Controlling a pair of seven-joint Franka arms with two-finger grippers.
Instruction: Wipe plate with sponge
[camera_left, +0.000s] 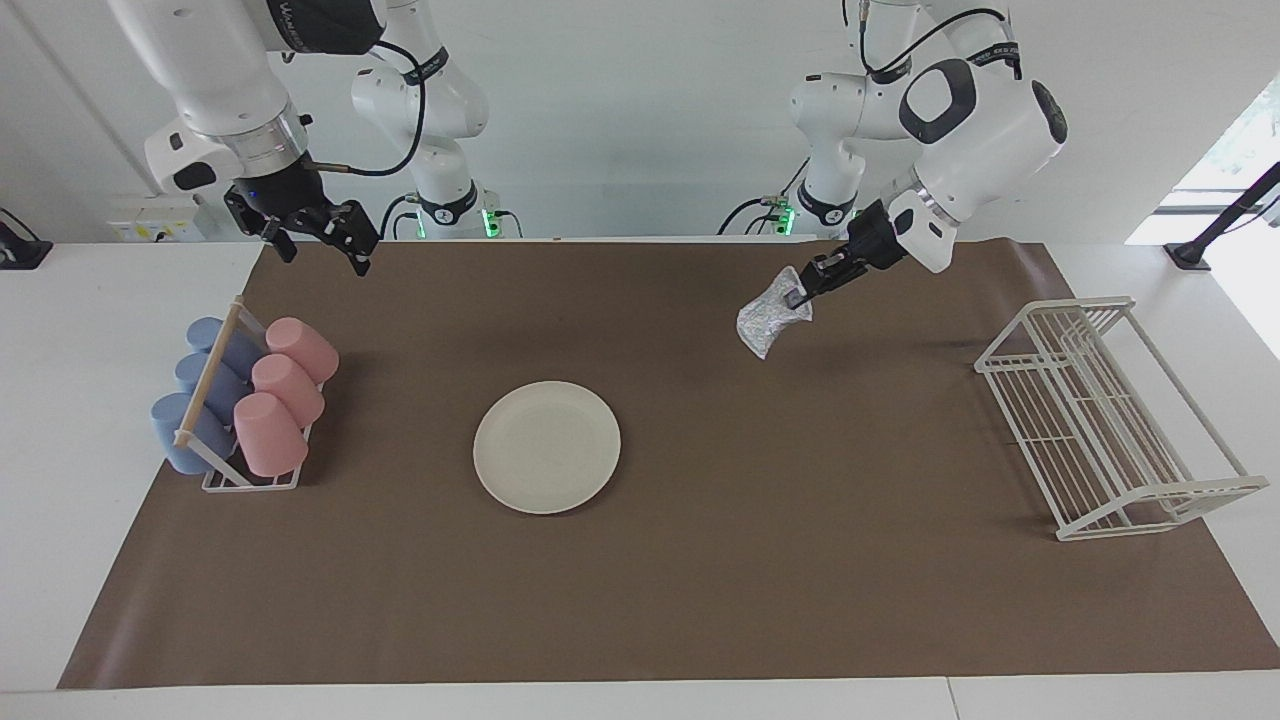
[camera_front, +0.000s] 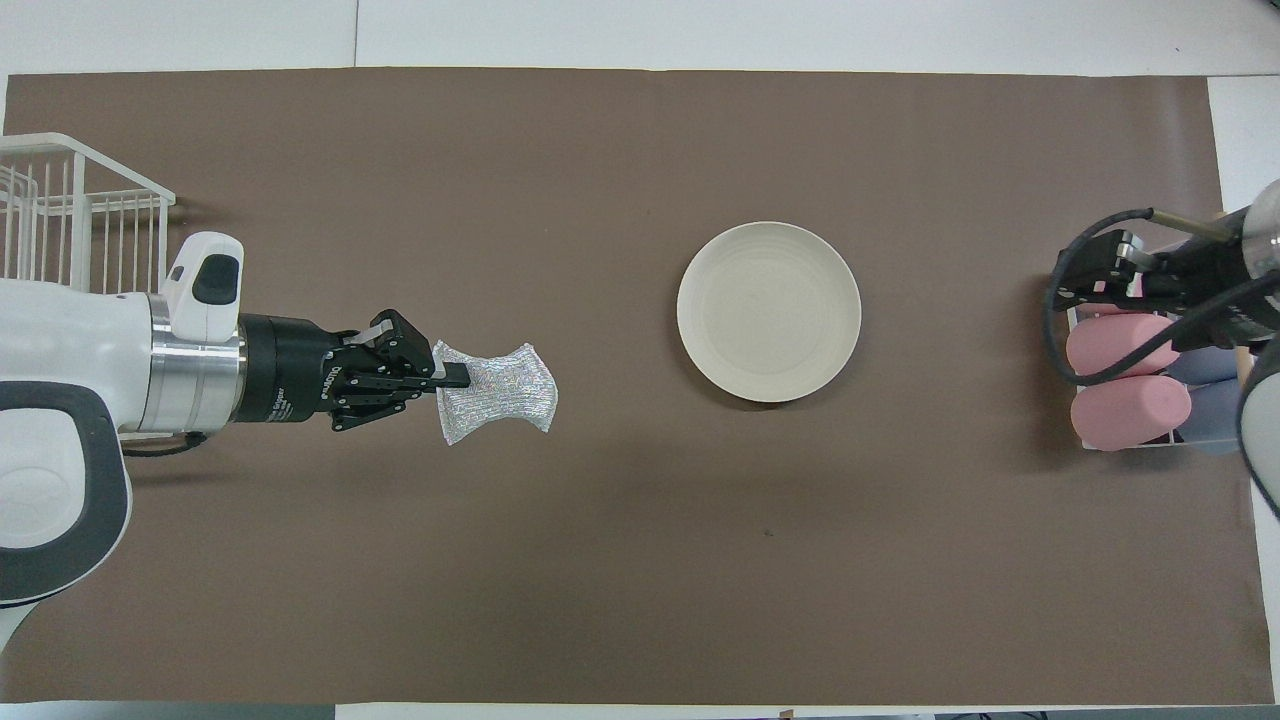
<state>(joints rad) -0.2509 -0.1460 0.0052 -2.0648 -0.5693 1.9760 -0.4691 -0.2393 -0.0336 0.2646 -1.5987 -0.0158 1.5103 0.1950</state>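
sponge (camera_front: 497, 392) pinched (aloft) by left gripper (camera_front: 452, 377)

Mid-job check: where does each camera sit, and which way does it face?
Facing view: high across the table, looking at the robots; both arms and bases show, left claw holding the sponge.
Overhead view: above the robots' end, looking steeply down; the arms enter from the sides.
Shared: plate, sponge, cups, wire rack, right claw.

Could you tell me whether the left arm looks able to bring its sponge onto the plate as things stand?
Probably yes: the left end effector holds the silvery mesh sponge above bare brown mat, and nothing stands between it and the round cream-white plate.
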